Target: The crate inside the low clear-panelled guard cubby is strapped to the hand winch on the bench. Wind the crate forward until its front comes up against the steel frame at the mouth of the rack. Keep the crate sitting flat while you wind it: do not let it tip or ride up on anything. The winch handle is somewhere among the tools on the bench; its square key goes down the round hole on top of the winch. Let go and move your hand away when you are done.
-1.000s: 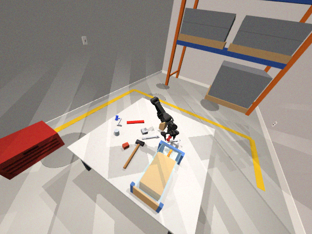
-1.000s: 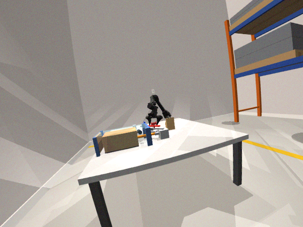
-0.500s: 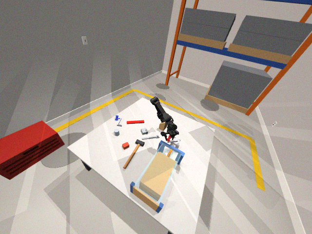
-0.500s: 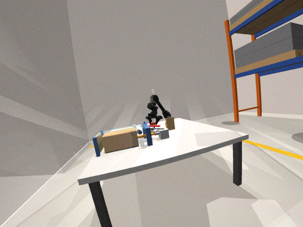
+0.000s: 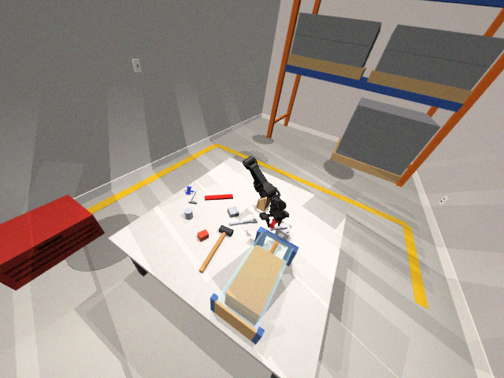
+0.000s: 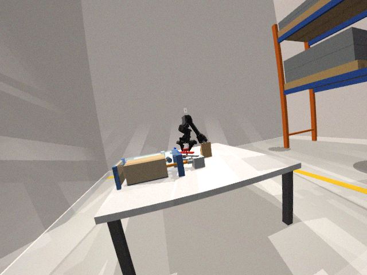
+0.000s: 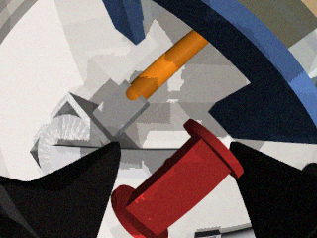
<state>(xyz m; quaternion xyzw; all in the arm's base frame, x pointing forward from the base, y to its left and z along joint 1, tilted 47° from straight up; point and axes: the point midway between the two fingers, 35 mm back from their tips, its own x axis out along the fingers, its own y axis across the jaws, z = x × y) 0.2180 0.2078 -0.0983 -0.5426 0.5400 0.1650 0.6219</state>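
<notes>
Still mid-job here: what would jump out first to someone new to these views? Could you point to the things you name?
Probably the red spool-shaped grip (image 5: 272, 223) (image 6: 186, 151) (image 7: 178, 185), filling the wrist view between the black fingers of the shut pincer (image 5: 272, 224) (image 6: 186, 150) (image 7: 176, 149). Next, the big tan crate (image 5: 256, 280) (image 6: 145, 169) between blue-ended frames on the bench (image 5: 162, 235) (image 6: 225, 174), and the red cabinet (image 5: 44, 231) at the top view's left edge.

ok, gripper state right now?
Gripper: closed on the red spool-shaped grip, one finger on either side.
</notes>
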